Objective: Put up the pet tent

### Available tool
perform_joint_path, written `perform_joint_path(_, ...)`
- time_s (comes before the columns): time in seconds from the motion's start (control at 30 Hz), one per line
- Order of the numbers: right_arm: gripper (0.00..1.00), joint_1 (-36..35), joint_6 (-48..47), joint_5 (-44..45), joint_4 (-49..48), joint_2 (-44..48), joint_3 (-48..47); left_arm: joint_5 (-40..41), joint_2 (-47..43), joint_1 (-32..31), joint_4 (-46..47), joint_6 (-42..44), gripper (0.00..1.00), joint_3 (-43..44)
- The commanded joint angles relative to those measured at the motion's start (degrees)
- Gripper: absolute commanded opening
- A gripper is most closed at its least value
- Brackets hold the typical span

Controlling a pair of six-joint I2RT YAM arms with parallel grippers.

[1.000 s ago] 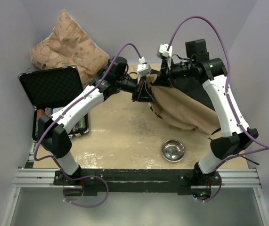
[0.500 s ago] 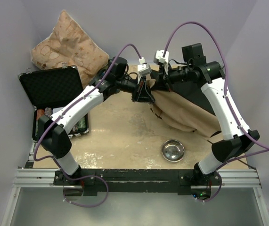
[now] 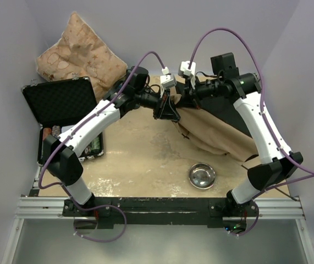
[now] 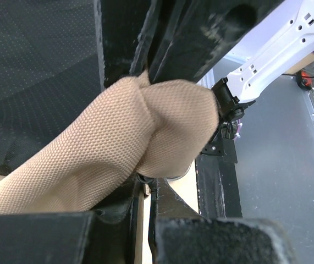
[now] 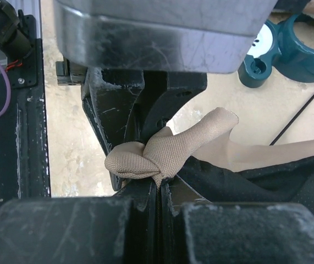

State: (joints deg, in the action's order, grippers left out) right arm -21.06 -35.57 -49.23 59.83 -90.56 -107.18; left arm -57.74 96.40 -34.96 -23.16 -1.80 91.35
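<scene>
The pet tent (image 3: 214, 132) lies collapsed at the right of the table, tan fabric with black lining (image 3: 222, 104) showing behind. Its left end is lifted where both grippers meet. My left gripper (image 3: 167, 111) is shut on a bunched tan fold (image 4: 146, 132), which bulges just past the jaws (image 4: 146, 192). My right gripper (image 3: 182, 102) comes from the right and is shut on a twisted tan fold (image 5: 170, 151) at the fingertips (image 5: 159, 186), with black lining (image 5: 255, 181) hanging beside it. A thin dark pole (image 5: 297, 116) crosses behind. The entrance hole and pom-pom are hidden.
A tan star-patterned pillow (image 3: 77, 52) leans at the back left. An open black case (image 3: 60, 102) lies at the left edge. A metal bowl (image 3: 202, 176) sits near the front right. A teal object (image 5: 280, 49) rests on the table. The metal frame rail (image 3: 162, 206) runs along the near edge.
The right arm's wrist has shifted a little left and lower toward the left gripper, drawing the tent fabric with it. The left arm has stayed put.
</scene>
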Motion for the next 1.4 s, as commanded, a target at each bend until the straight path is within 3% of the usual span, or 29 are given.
perform_joint_path(0.0,0.00,-0.83,-0.11,0.19,0.81,2.06,0.83,-1.59,-1.57,-1.16,-5.48,-0.49,0.00,3.65)
perform_joint_path(0.4,0.00,-0.83,-0.90,0.01,1.43,1.97,1.09,-0.36,-1.65,-2.40,-7.52,1.45,0.00,4.27)
perform_joint_path(0.77,0.00,-4.25,-5.38,4.49,1.43,5.66,6.80,-1.41,-1.74,-2.39,-6.64,1.54,0.00,5.77)
perform_joint_path(1.03,0.00,-5.40,-6.09,6.96,1.34,5.66,10.41,-0.01,-4.20,-2.31,-6.55,6.99,0.00,4.01)
perform_joint_path(1.13,0.00,-5.48,-6.00,7.48,1.34,5.57,10.85,-0.71,-6.65,-2.04,-2.19,5.77,0.00,0.69)
perform_joint_path(1.27,0.23,-5.40,-3.98,7.74,0.90,6.01,10.67,-2.47,-12.01,0.06,13.37,-3.45,0.00,-8.63)
perform_joint_path(1.37,0.45,-5.22,-1.88,9.41,-1.03,7.41,10.76,-2.91,-12.64,1.03,15.69,-5.49,0.00,-10.40)
